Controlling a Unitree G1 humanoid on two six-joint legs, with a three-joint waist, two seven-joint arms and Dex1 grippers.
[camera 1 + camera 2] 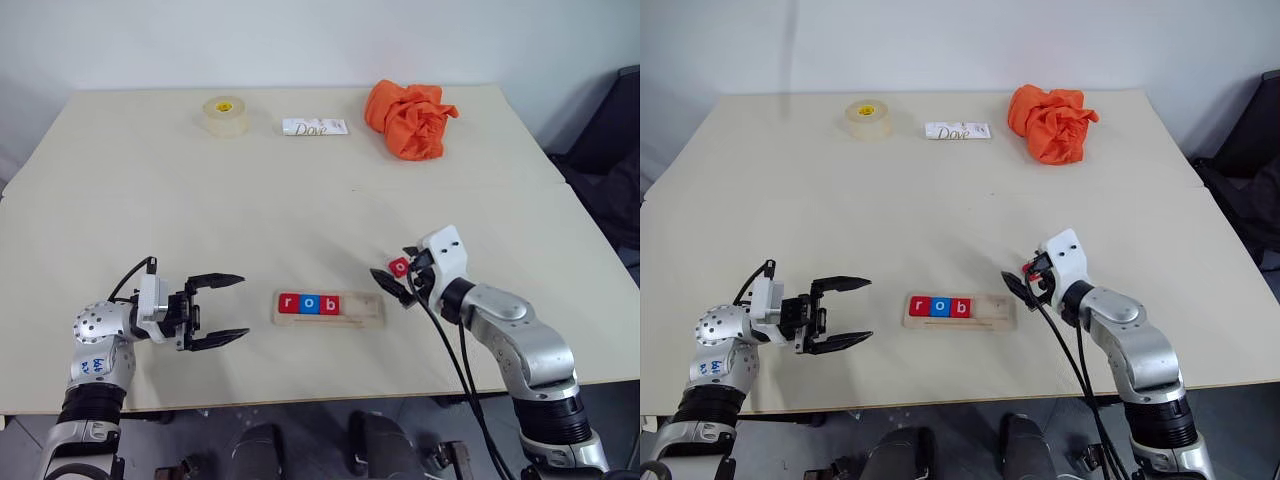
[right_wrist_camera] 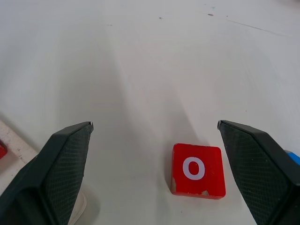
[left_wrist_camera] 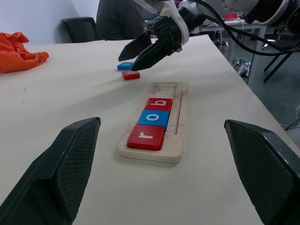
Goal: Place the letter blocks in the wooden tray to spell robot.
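Note:
The wooden tray [image 1: 364, 310] lies near the table's front edge. Three letter blocks sit side by side in its left part: a red r [image 1: 289, 303], a blue o [image 1: 309, 304] and a red b [image 1: 330, 305]. To the right of the tray, a red o block [image 2: 197, 170] lies flat on the table with a blue block [image 3: 125, 66] just beyond it. My right gripper [image 1: 390, 287] hovers open just above these two loose blocks, holding nothing. Left of the tray, my left gripper [image 1: 222, 310] stands open and level, pointing at the tray's end.
Along the far edge lie a roll of tape [image 1: 225, 116], a white Dove packet [image 1: 315, 127] and a crumpled orange cloth [image 1: 410, 118]. A dark chair [image 1: 615, 140] stands beyond the table's right side. A black cable [image 1: 450, 350] hangs from my right wrist.

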